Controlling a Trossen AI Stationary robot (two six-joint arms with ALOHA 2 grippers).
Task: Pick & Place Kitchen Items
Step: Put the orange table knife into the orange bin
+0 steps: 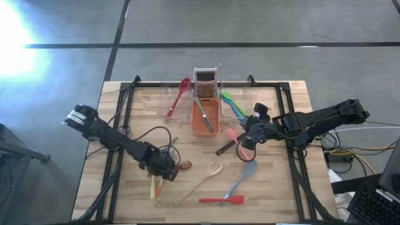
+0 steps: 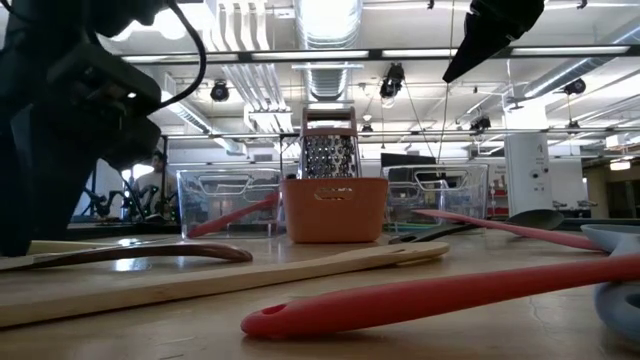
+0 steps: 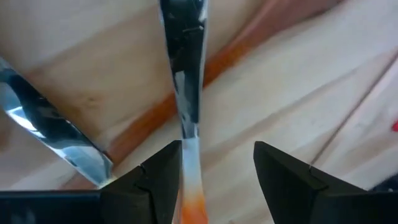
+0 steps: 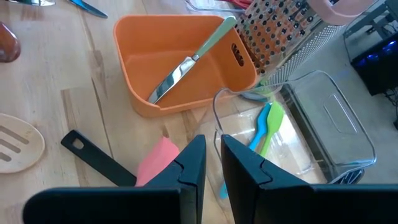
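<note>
From above, the left tool (image 1: 164, 173) sits low over the near-left part of the tabletop (image 1: 275, 187), its fingers about half open, with a yellow-handled knife (image 1: 152, 186) just under and in front of it and a brown wooden spoon (image 1: 185, 165) right beside it; the wooden fork (image 1: 206, 177), blue spatula (image 1: 242, 175) and red spatula (image 1: 222, 200) lie off toward the other arm. The right tool (image 1: 244, 141) hovers with fingers narrow, holding nothing, next to the pink spatula with a black handle (image 1: 227, 142) and near the orange tub (image 1: 205, 116). At table height, the red spatula (image 2: 430, 298) and wooden fork (image 2: 220, 277) stretch across the foreground before the orange tub (image 2: 335, 209) and a metal grater (image 2: 328, 145). The left wrist shows a knife blade (image 3: 185, 74) running between the half-open fingers (image 3: 163, 180), touching neither. The right wrist shows its near-closed fingers (image 4: 194, 165) above the pink spatula (image 4: 158, 158), with a knife (image 4: 186, 62) inside the orange tub (image 4: 140, 50).
</note>
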